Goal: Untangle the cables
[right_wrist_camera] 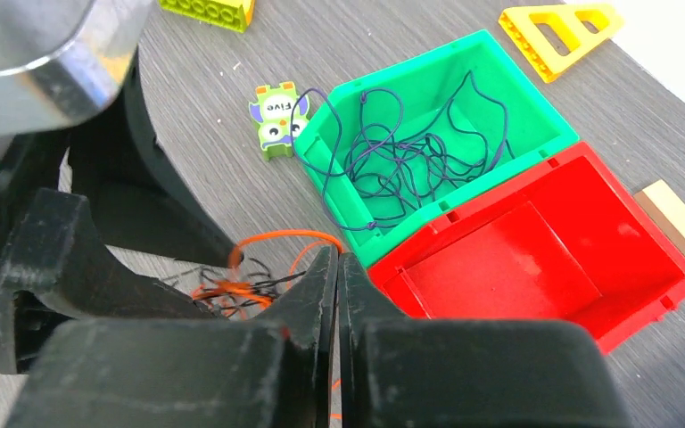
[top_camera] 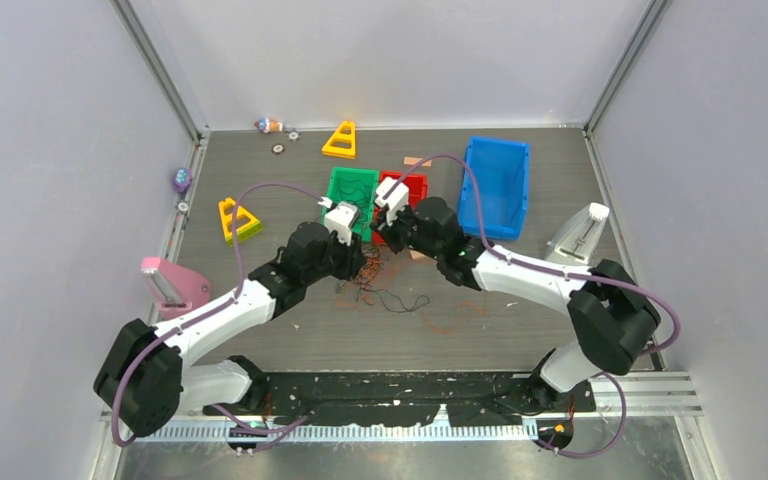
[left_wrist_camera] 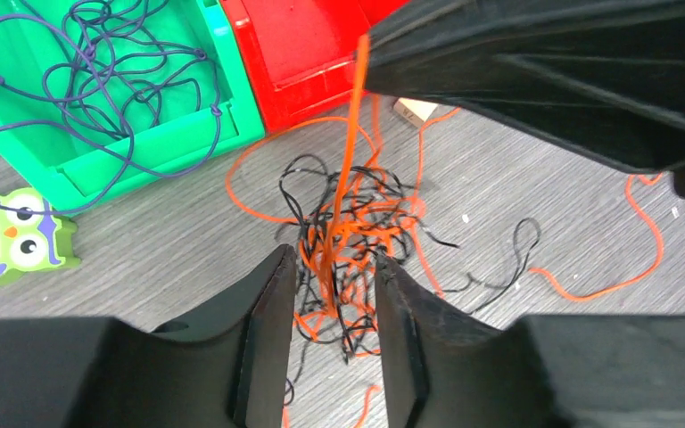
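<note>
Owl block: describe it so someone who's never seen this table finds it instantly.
Find the green bin holding loose purple cord, set right beside the red bin. The owl block lies flat by the green bin's corner, on the side away from the red one. Only it is a cartoon owl printed Five.

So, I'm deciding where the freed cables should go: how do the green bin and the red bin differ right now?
The green bin holds a loose purple cable looped across its floor; the red bin holds nothing. An owl tile lies beside the green bin's end, while a tan block lies beside the red bin. Both are open-topped plastic bins of similar shape, set side by side on the table.
</note>
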{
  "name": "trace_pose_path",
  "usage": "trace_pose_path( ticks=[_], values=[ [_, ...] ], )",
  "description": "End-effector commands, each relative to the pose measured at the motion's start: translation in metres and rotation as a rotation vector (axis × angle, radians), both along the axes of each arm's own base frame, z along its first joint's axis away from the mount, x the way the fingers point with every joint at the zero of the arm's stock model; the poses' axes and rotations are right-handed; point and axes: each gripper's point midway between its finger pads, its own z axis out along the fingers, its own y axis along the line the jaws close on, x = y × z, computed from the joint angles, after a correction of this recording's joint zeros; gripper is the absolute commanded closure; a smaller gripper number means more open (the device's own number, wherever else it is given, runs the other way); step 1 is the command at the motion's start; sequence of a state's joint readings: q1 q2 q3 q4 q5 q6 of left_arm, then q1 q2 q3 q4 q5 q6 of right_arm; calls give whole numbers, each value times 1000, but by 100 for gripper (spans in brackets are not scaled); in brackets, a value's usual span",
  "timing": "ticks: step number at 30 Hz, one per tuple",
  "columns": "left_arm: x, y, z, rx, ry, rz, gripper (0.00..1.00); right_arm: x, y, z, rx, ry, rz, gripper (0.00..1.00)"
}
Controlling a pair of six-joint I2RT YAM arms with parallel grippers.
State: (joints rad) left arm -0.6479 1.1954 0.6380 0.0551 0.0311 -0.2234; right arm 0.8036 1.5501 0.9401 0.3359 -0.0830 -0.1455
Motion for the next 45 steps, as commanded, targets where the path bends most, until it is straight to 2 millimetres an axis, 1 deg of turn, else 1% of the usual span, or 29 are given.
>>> trace_pose_path(
  ticks=[1,2,3,4,5,6,7,12,16,20,22,25,26,27,28,30,31,32,33,34,35,36,37,38,39,40,42,43,45],
  values=[
    [9,2,29,-57,-109,41,59,-7,-4,67,197,-73,-31,95],
    [9,4,30,-59,-115,46,57,-10,-7,77,219,-82,-37,95],
    [9,4,31,-62,-120,49,55,-11,-10,79,234,-74,-48,95],
    [9,5,32,-65,-127,53,52,-14,-13,88,255,-83,-52,95],
    [8,5,31,-66,-128,52,49,-15,-15,91,269,-76,-58,95],
    [8,5,32,-70,-132,51,47,-19,-18,100,284,-85,-56,95],
    [8,4,32,-73,-133,45,45,-21,-19,102,297,-67,-59,95],
    [8,0,32,-82,-138,28,40,-36,-28,137,371,-55,-49,94],
    [6,-6,31,-97,-132,-6,37,-49,-30,156,401,-27,-10,95],
    [6,-10,33,-114,-137,-19,37,-60,-31,168,415,-3,20,95],
    [4,-14,36,-135,-148,-44,37,-64,-33,169,414,8,27,95],
    [-6,-24,44,-182,-188,-127,32,-68,-34,166,402,25,34,95],
    [-8,-27,45,-196,-195,-150,33,-68,-34,164,397,31,36,95],
    [-9,-29,46,-202,-198,-164,37,-69,-33,163,391,32,43,94],
    [-10,-30,45,-202,-192,-172,45,-69,-32,160,383,39,46,94],
    [-7,-29,41,-183,-176,-157,73,-69,-32,158,375,42,44,95],
    [0,-25,40,-160,-172,-114,90,-65,-36,155,370,42,12,95],
    [3,-20,32,-129,-143,-81,100,-59,-44,157,378,28,-46,95],
    [8,-13,27,-97,-126,-32,100,-56,-49,151,376,33,-82,95],
    [14,-5,26,-70,-124,24,100,-45,-67,155,390,8,-196,95],
    [17,1,22,-52,-120,60,100,-41,-78,151,396,12,-259,95],
    [18,7,20,-40,-119,90,100,-35,-97,154,408,-6,-357,95],
    [20,13,20,-36,-123,124,100,-31,-109,149,413,0,-415,95],
    [22,19,18,-29,-126,155,100,-29,-130,152,425,-17,-504,95],
    [23,25,17,-22,-126,189,100,-28,-141,146,424,-12,-552,95],
    [25,32,17,-18,-125,221,100,-29,-159,148,433,-27,-618,95],
    [28,46,15,5,-121,296,100,-31,-188,143,436,-39,-727,95],
    [29,55,14,19,-119,339,100,-35,-202,135,420,-28,-773,95],
    [30,71,14,39,-121,424,100,-39,-230,126,402,-33,-881,95]
  ],
)
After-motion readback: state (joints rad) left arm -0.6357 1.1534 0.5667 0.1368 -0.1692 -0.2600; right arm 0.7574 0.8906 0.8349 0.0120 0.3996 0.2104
